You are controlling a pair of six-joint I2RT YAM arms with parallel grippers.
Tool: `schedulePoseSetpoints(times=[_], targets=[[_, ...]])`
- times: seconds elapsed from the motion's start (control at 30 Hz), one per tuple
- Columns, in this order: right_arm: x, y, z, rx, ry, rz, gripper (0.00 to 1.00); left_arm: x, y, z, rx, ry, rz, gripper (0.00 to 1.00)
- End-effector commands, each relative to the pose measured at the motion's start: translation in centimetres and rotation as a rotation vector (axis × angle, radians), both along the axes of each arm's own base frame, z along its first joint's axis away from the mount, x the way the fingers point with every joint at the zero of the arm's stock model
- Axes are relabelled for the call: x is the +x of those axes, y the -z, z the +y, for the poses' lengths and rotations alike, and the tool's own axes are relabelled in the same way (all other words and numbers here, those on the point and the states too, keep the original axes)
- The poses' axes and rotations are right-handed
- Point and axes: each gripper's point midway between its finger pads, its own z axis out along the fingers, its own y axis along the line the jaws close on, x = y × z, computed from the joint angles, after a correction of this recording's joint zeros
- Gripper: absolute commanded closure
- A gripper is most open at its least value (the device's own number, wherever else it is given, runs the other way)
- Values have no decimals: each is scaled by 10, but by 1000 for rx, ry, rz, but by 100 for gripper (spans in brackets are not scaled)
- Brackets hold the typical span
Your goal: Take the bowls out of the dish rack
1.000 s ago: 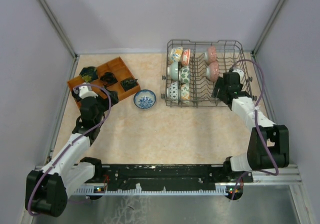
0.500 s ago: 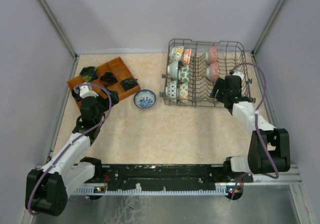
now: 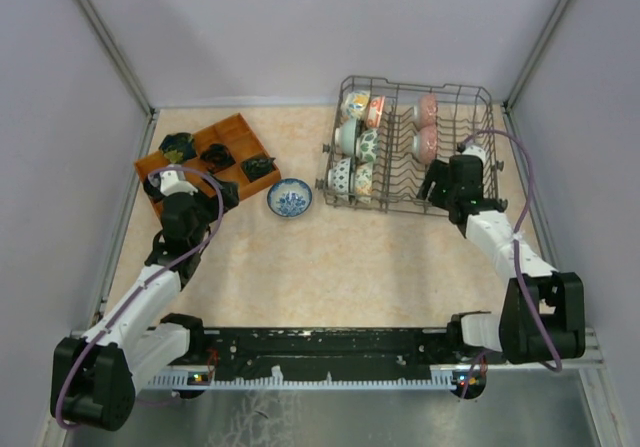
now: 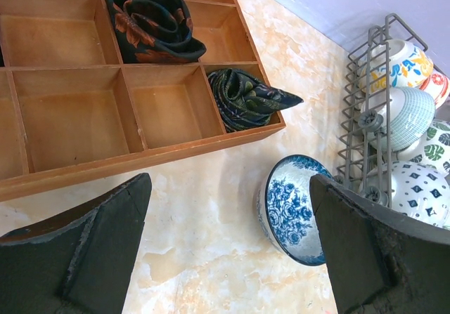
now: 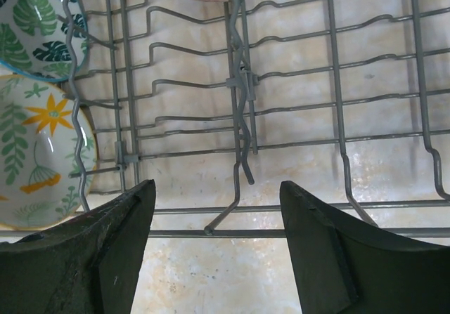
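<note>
Bowls (image 3: 347, 139) rnd, glazed; rack (image 3: 400, 172) wire-grid

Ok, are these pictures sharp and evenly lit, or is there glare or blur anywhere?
Top view: soft, even light, faint shadows, the rack small and slightly soft. Left wrist: the blue bowl is crisp. Right wrist: the rack is sharp up close, and the yellow-flower bowl shows a small white glint.

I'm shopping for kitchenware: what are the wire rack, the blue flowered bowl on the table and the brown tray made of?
Dish rack: thin grey bent wires, dull sheen, likely metal, perhaps coated. Blue flowered bowl: glossy glaze over painted flowers, probably ceramic. Brown tray: visible grain, matte, looks wooden.
</note>
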Motion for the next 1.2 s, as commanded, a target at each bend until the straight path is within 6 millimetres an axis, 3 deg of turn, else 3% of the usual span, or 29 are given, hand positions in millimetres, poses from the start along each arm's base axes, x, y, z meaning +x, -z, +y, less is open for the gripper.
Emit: schedulePoseSetpoints(times=[0.0,1.17], targets=[[-26,21,14,20,-34,103,28,1,-9,-1,-17,7,-34,1],[-43,36,70,58,-181,149,28,0,-9,0,-16,2,-35,1]])
